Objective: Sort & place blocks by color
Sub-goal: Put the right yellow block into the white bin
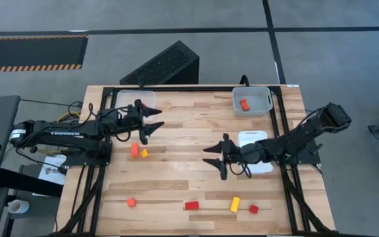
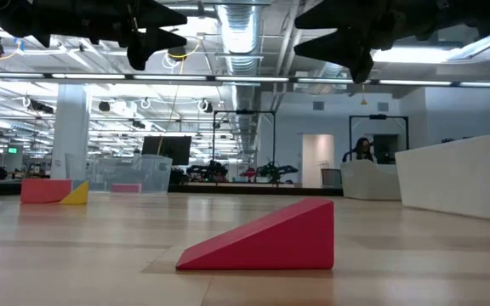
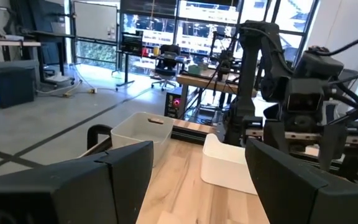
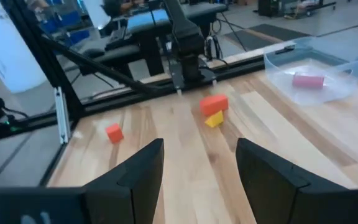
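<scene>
Above mid-bench, both hands hover parted and empty: left hand near the orange block, right hand opposite.

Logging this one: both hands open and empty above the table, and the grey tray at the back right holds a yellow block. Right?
Not quite. The block in the grey tray is orange-red, not yellow, as the high view shows. The rest holds: the left hand and right hand are both open and empty above the table.
</scene>
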`<action>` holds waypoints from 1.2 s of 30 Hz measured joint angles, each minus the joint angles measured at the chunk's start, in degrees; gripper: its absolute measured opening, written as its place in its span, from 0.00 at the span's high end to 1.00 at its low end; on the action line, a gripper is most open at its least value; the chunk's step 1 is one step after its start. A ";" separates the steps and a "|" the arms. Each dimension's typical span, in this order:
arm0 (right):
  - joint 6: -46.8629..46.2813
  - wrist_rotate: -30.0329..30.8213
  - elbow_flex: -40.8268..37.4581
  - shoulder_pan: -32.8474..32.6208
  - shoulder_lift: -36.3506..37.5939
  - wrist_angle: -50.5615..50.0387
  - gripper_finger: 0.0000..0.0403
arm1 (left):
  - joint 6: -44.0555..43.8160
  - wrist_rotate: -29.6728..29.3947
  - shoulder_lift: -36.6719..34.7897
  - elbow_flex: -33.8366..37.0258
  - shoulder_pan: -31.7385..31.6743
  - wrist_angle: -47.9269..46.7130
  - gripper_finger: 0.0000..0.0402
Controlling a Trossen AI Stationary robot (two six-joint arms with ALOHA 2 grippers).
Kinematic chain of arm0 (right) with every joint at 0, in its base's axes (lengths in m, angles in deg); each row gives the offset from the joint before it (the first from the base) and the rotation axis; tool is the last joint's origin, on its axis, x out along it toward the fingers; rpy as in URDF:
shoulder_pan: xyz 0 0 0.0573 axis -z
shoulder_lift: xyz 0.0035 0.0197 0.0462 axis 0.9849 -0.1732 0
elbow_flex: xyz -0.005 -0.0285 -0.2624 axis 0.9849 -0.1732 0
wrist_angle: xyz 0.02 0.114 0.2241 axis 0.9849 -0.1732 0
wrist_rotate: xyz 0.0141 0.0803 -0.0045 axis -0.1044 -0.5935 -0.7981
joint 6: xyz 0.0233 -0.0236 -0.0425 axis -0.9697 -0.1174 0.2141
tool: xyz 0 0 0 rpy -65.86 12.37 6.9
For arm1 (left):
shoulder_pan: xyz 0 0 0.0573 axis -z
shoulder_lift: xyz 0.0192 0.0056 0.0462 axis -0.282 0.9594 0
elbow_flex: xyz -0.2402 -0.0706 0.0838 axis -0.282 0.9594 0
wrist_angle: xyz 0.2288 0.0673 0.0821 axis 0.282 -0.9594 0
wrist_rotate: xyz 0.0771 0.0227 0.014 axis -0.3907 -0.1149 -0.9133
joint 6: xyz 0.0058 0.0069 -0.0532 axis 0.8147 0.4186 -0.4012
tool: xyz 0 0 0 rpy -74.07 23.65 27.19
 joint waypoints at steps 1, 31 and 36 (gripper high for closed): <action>0.00 -0.16 0.00 0.22 -0.19 -0.76 0.45 | -0.02 0.00 0.00 0.00 0.00 0.00 0.40; -15.08 -8.26 24.01 -5.60 0.71 -59.18 0.45 | -0.64 2.58 0.00 0.00 0.00 -1.29 0.40; -21.88 -10.13 25.40 -9.75 1.20 -64.20 0.45 | -1.09 2.56 0.00 0.00 0.00 -1.41 0.40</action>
